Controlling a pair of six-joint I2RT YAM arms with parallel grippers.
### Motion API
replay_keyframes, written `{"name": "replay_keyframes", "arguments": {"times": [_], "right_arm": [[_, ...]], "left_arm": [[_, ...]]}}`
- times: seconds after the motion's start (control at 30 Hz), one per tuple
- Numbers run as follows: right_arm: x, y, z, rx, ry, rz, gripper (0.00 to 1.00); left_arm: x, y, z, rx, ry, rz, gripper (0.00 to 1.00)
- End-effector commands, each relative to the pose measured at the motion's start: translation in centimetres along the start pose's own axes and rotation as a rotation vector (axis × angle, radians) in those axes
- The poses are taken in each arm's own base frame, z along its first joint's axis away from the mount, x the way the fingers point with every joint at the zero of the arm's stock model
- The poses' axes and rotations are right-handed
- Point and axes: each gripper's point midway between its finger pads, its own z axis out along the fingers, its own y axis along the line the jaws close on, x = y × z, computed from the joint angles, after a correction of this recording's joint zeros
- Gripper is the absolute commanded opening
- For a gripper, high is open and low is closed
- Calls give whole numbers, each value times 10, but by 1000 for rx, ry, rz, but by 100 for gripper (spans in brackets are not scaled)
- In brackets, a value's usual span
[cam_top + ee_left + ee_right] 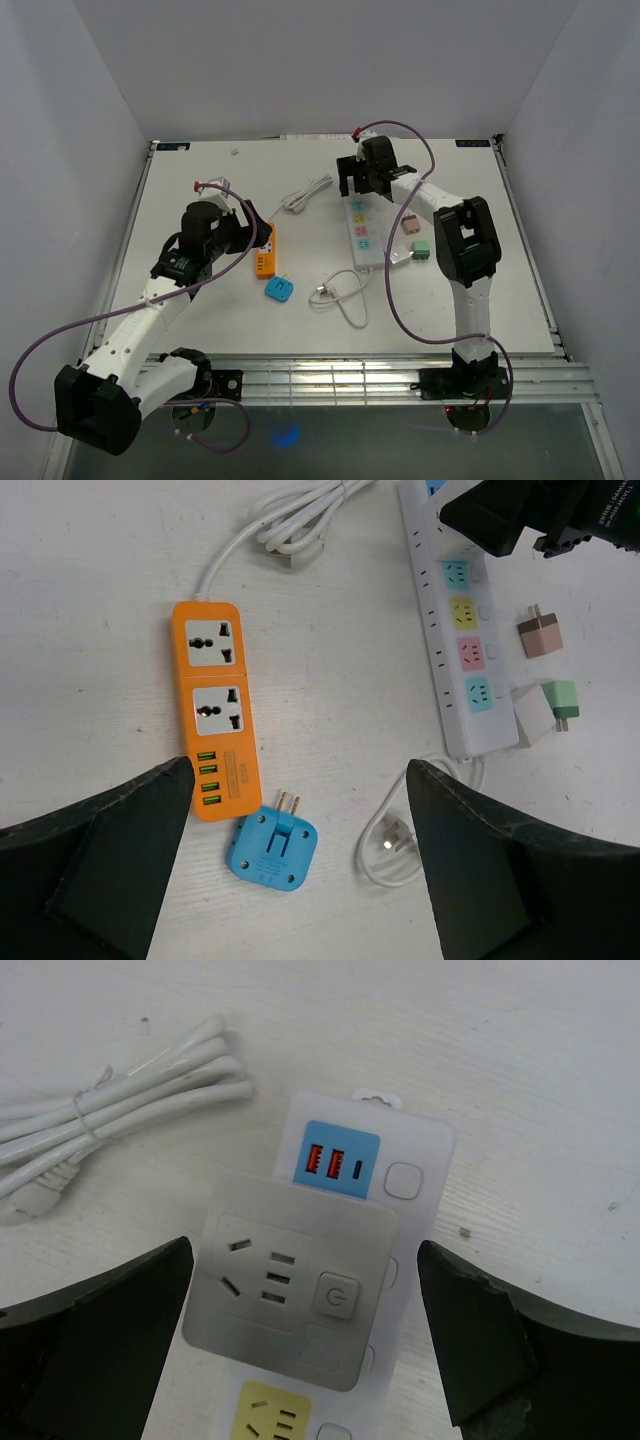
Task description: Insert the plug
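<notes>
Two strips lie mid-desk: orange strip [215,715] toward the left edge, white strip [462,630] toward the right. The left gripper [300,770] hangs wide apart over one blue plug [272,847]. The right wrist view shows one white adapter [290,1285] sitting on the white strip, between the right gripper's [305,1250] spread fingers.

A power symbol stands on the square button [335,1295] of the white adapter [290,1280], at the centre of the right wrist view. White lettering on the black arm housing [612,515], upper right of the left wrist view, is too small to read. The print on the orange power strip [215,710], beside its green ports, is also illegible.
</notes>
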Motion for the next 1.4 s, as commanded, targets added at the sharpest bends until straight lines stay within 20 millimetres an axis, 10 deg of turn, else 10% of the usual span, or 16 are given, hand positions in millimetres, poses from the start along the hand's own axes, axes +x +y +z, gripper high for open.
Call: {"name": "replay_keyframes", "arguments": {"times": [0.0, 0.37, 0.7, 1.37], "right_arm": [[-59, 38, -40, -173, -156, -67, 98], [-74, 19, -113, -111, -283, 2, 89], [-2, -27, -143, 76, -175, 291, 99], [126, -46, -174, 130, 154, 11, 96]], "left_arm": [[-20, -15, -11, 43, -36, -37, 98], [-43, -29, -26, 83, -94, -34, 98], [-39, -48, -45, 256, -175, 115, 98], [-15, -48, -47, 318, -143, 186, 98]]}}
